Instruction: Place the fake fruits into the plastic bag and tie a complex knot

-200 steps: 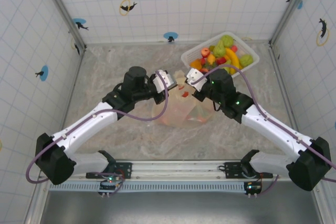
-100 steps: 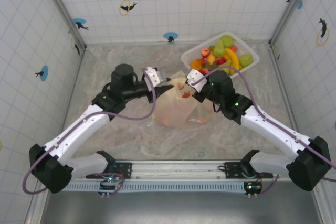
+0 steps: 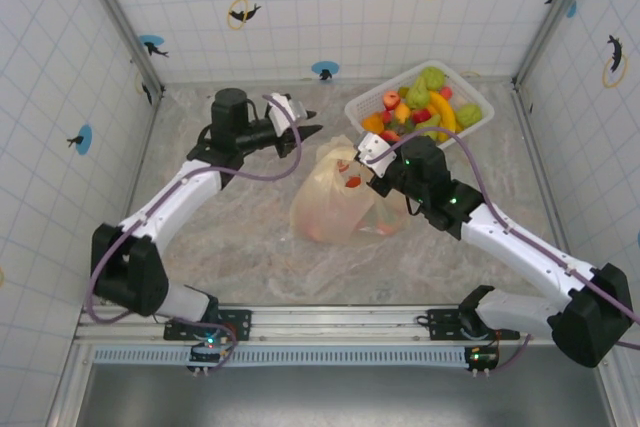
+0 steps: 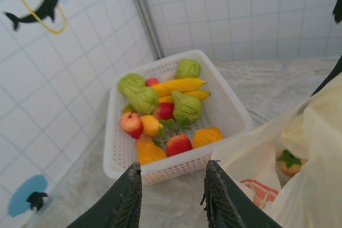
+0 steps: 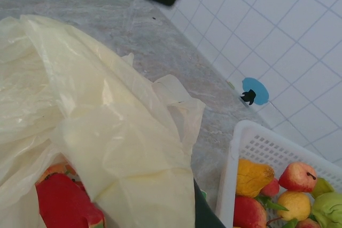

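The cream-yellow plastic bag (image 3: 335, 202) lies slumped mid-table with red fake fruits (image 3: 352, 182) showing through it. My right gripper (image 3: 367, 159) is shut on the bag's upper edge. In the right wrist view the film (image 5: 123, 148) drapes over its dark finger (image 5: 202, 214) and a red fruit (image 5: 61, 201) sits inside. My left gripper (image 3: 305, 130) hangs open and empty, off the bag's far left side. Between its fingertips (image 4: 215, 196) I see a white basket, with the bag (image 4: 304, 148) to the right. The knot is out of view.
A white lattice basket (image 3: 365, 107) with several more fake fruits (image 3: 425, 97) stands at the back right, close behind the bag; its rim (image 4: 176, 161) lies just beyond my left gripper. Tiled walls close in the far, left and right sides.
My left gripper has opened, let go of the bag and drawn back toward the far left. The bag's left side has slumped. The right gripper has stayed put, still shut.
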Robot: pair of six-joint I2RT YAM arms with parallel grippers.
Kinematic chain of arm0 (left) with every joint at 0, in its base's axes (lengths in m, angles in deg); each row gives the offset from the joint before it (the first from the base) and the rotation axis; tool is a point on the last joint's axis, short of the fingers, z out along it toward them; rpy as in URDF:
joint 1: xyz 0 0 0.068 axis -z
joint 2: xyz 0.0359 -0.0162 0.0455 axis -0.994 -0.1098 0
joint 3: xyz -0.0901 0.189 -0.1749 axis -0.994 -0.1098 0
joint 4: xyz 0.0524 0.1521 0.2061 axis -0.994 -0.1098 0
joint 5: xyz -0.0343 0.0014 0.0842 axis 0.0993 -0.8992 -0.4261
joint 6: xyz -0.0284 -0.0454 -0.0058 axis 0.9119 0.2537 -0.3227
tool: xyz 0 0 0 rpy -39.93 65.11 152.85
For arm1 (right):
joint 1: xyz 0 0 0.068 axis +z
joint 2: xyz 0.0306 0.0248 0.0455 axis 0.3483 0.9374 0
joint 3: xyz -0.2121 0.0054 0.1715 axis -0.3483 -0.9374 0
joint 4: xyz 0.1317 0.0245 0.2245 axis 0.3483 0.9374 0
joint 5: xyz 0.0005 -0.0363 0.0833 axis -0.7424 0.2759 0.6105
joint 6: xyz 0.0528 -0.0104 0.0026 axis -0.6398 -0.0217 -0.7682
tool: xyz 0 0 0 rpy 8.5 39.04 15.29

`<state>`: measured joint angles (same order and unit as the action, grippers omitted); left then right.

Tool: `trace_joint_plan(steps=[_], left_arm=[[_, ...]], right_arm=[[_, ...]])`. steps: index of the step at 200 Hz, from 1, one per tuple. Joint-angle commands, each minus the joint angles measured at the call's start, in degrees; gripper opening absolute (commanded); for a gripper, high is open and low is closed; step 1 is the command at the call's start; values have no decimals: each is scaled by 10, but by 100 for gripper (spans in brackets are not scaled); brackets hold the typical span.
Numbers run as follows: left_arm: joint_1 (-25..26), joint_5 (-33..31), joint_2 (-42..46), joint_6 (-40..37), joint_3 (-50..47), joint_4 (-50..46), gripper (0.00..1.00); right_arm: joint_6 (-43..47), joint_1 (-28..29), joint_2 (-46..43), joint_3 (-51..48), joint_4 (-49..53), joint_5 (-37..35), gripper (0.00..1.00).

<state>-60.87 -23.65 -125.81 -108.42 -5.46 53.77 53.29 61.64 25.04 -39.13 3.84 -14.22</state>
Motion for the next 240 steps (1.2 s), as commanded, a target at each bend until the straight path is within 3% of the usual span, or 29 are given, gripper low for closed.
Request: trace_joint_plan(steps=[1, 40, 132, 189, 240], left_arm=[[9, 90, -33, -43, 24, 30, 34], [54, 120, -40, -98, -1, 37, 35], [64, 145, -29, -123, -32, 24, 26], [69, 147, -33, -118, -35, 24, 43], [78, 129, -47, -100, -25, 34, 44]], right_arm=[[-7, -1, -15, -8, -22, 2, 0], [-9, -2, -18, -10, -16, 2, 0], [-17, -11, -17, -7, -18, 1, 0], [-27, -13, -16, -15, -34, 13, 0], [-33, -12, -11, -18, -43, 26, 0]])
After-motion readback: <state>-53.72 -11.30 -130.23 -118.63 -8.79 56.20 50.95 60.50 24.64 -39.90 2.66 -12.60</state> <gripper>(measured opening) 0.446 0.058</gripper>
